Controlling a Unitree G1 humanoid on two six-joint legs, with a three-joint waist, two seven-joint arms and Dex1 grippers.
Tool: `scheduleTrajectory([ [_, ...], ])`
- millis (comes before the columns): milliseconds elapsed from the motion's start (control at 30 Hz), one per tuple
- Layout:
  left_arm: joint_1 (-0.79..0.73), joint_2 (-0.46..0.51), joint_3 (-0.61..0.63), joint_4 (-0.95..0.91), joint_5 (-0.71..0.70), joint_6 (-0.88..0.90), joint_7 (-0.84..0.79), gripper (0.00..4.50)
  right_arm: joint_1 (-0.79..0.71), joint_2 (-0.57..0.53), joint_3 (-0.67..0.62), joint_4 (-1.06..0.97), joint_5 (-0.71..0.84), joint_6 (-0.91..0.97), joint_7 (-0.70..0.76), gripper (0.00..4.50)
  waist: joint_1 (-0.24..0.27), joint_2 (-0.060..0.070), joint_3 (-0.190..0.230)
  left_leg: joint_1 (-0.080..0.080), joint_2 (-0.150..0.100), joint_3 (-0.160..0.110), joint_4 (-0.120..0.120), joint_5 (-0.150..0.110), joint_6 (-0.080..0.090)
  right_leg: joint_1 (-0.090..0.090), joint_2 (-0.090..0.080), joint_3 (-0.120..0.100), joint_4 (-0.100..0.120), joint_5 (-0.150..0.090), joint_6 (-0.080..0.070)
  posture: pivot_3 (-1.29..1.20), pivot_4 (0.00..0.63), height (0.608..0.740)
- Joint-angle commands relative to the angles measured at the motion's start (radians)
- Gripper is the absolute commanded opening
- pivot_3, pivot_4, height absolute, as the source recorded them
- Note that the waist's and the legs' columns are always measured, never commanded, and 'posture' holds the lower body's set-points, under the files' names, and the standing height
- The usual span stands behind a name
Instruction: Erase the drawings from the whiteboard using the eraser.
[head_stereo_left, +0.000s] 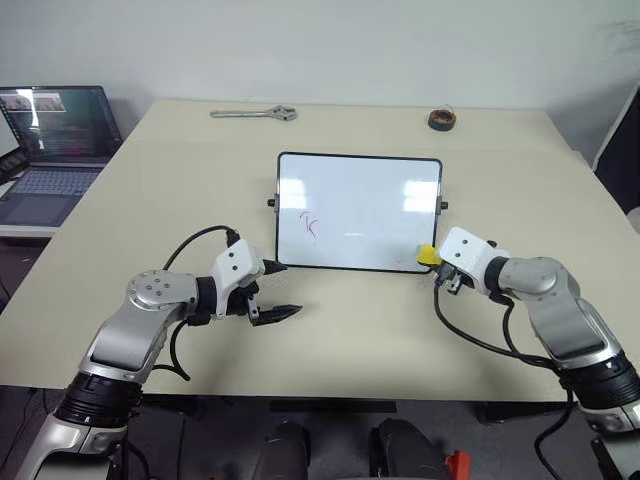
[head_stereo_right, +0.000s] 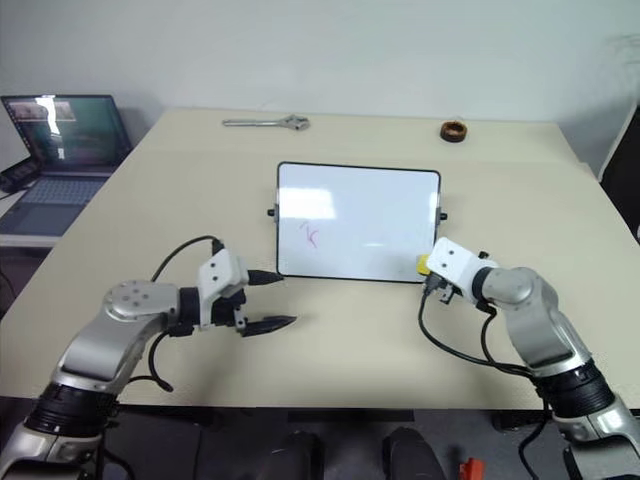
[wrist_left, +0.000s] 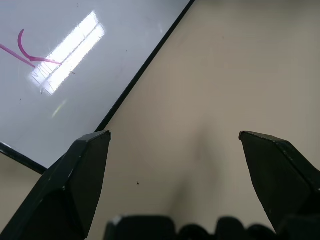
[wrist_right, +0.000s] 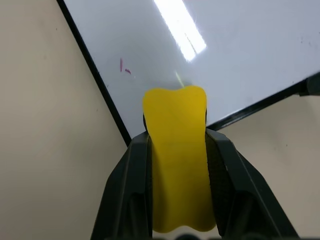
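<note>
Fingers (wrist_right: 225, 170) of the right gripper (head_stereo_left: 437, 262) clamp the eraser (wrist_right: 176, 150) at the whiteboard (head_stereo_left: 360, 210) near-right corner, left gripper (head_stereo_left: 272, 292) spread idle over the tabletop (head_stereo_left: 150, 200); best pressed flat and swept toward the drawings (head_stereo_left: 310, 225).

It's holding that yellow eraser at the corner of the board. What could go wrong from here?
The red drawings sit on the far side of the whiteboard from the eraser in the right gripper, so a short wipe could miss them. The board stands loose on the table, with the open left gripper beside it, not on it; a hard wipe might slide it. Small red specks near the eraser could be overlooked.
</note>
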Motion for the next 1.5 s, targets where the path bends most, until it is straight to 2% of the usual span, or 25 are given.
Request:
scheduleTrajectory([
  [33, -0.002, 0.006, 0.024, -0.034, -0.006, -0.008, 0.005, 4.50, -0.024, 0.021, 0.039, 0.017, -0.029, -0.019, -0.010, 1.09, -0.002, 0.000, 0.000, 0.000, 0.000, 0.000, 0.000, 0.000, 0.000, 0.000, 0.000, 0.000, 0.000, 0.000, 0.000, 0.00, 0.150, 0.740],
  [233, 0.000, 0.006, 0.026, -0.037, -0.006, -0.008, 0.010, 4.50, -0.059, 0.019, 0.103, 0.070, -0.120, -0.104, -0.033, 1.09, -0.009, 0.000, 0.000, 0.000, 0.000, 0.000, -0.001, 0.000, 0.000, -0.001, 0.000, 0.000, 0.000, 0.000, 0.000, 0.00, 0.150, 0.740],
  [700, -0.011, -0.001, 0.016, -0.023, -0.001, -0.019, 0.007, 4.50, -0.066, 0.102, 0.105, 0.051, -0.109, -0.081, -0.010, 1.09, -0.015, 0.000, 0.000, 0.001, 0.000, 0.001, -0.001, 0.000, 0.000, 0.000, 0.001, 0.000, 0.000, 0.001, -0.001, 0.00, 0.150, 0.740],
  [900, -0.012, -0.006, 0.016, -0.021, 0.000, -0.022, 0.008, 4.50, -0.032, 0.037, 0.097, 0.073, -0.147, -0.088, -0.005, 1.09, -0.011, 0.000, 0.000, 0.001, 0.000, 0.000, -0.001, 0.000, 0.000, 0.000, 0.000, 0.000, 0.000, 0.001, -0.001, 0.00, 0.150, 0.740],
  [1133, -0.002, -0.006, 0.033, -0.027, -0.016, -0.023, 0.003, 4.50, 0.013, -0.042, 0.061, 0.050, -0.136, -0.096, -0.002, 1.09, 0.006, 0.000, 0.000, 0.001, 0.000, -0.001, -0.001, 0.000, 0.000, 0.001, 0.000, 0.000, 0.000, 0.001, -0.001, 0.00, 0.150, 0.740],
  [1300, 0.011, -0.004, 0.054, -0.034, -0.028, -0.017, 0.011, 4.50, 0.038, -0.050, 0.019, -0.004, -0.107, -0.063, 0.003, 1.09, 0.010, 0.000, 0.000, 0.001, 0.000, -0.001, -0.001, 0.000, 0.000, 0.001, 0.000, 0.000, 0.000, 0.001, -0.001, 0.00, 0.150, 0.740],
  [1500, 0.051, -0.028, 0.160, -0.012, -0.051, -0.031, 0.090, 4.50, 0.083, -0.010, -0.137, -0.175, 0.048, 0.075, 0.041, 1.09, 0.010, 0.000, 0.001, -0.003, 0.001, -0.002, -0.001, 0.000, 0.000, -0.002, 0.000, 0.000, 0.000, 0.001, -0.001, 0.00, 0.150, 0.740],
])
